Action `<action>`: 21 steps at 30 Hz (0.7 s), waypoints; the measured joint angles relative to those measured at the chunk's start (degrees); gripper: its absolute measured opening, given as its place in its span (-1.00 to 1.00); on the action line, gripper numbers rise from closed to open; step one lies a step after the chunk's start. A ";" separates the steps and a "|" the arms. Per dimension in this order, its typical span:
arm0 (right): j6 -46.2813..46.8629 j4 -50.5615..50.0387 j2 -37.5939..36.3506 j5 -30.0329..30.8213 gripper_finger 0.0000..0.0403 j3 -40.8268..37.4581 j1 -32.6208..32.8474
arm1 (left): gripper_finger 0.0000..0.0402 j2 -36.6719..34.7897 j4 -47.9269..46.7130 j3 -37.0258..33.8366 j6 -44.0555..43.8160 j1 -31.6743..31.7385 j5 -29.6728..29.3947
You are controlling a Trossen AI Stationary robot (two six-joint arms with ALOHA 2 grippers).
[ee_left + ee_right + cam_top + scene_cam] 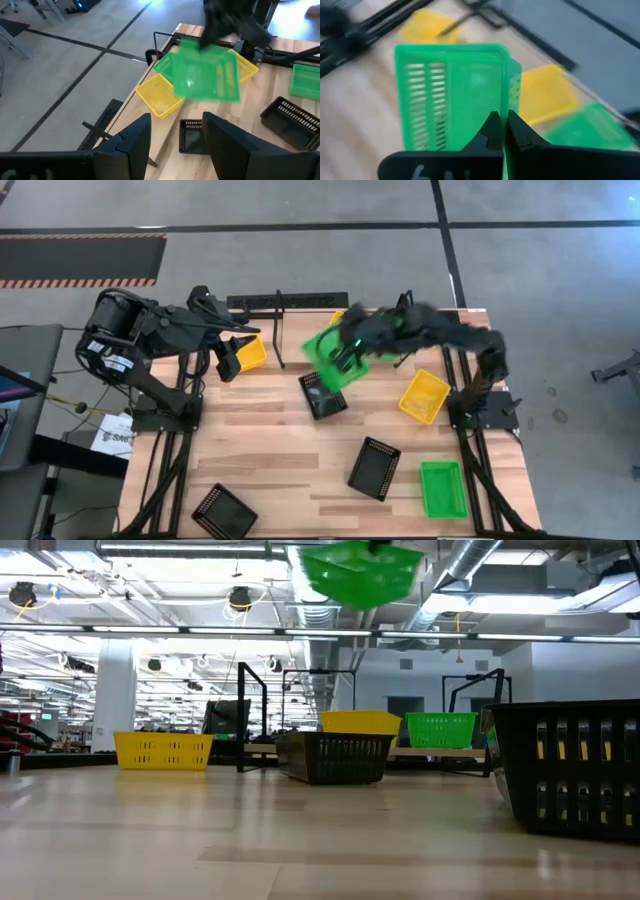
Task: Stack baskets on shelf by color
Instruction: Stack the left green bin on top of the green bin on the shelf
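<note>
Above tabletop (270,440), lifted green basket (330,350).

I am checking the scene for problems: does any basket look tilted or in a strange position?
Yes. The green basket hangs tilted in the air, pinched by its wall in the right gripper. The other baskets sit flat.

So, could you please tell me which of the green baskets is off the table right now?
The green basket pinched at its rim by the right tool, hanging in the air. Another green one lies on the table's near right corner.
</note>
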 joint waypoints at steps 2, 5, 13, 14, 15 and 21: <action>2.68 -3.06 -2.03 2.74 -0.99 0.10 -2.22 | -0.17 0.02 0.00 -0.01 -0.03 0.01 -0.67; 4.89 -5.12 -4.90 5.03 -0.99 0.14 -5.82 | -0.17 0.00 0.00 0.00 -0.20 0.02 -1.09; 5.37 -7.44 -4.24 4.92 -0.99 0.06 -16.04 | -0.17 0.00 0.00 0.00 -1.67 0.00 -2.49; 4.44 -7.44 -3.76 4.36 -0.99 0.06 -17.12 | -0.17 0.00 0.00 0.00 -1.79 0.01 -2.49; 3.55 -7.46 -3.25 4.07 -0.99 0.06 -18.36 | -0.17 0.00 -0.01 0.00 -1.89 0.01 -2.50; -1.94 -7.45 -2.43 1.04 -0.99 0.03 -24.70 | -0.17 0.00 -0.01 0.00 -2.21 0.01 -2.58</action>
